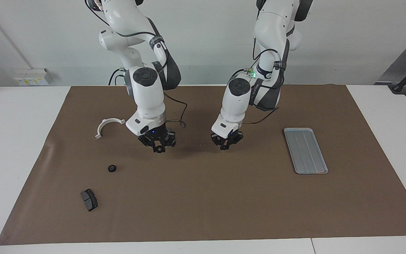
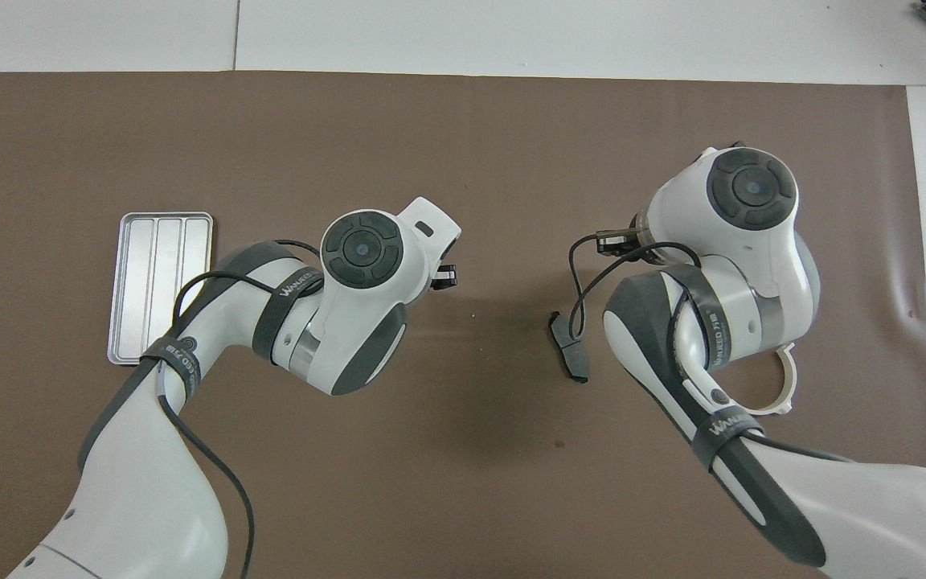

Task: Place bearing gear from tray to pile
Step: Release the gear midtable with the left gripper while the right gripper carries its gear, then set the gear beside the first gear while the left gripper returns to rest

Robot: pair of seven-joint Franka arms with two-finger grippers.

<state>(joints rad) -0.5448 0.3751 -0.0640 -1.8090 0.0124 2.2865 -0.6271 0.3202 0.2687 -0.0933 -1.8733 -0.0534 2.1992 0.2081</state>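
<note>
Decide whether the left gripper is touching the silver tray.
Apart. The facing view shows a wide strip of bare brown mat between the left gripper and the tray.
</note>
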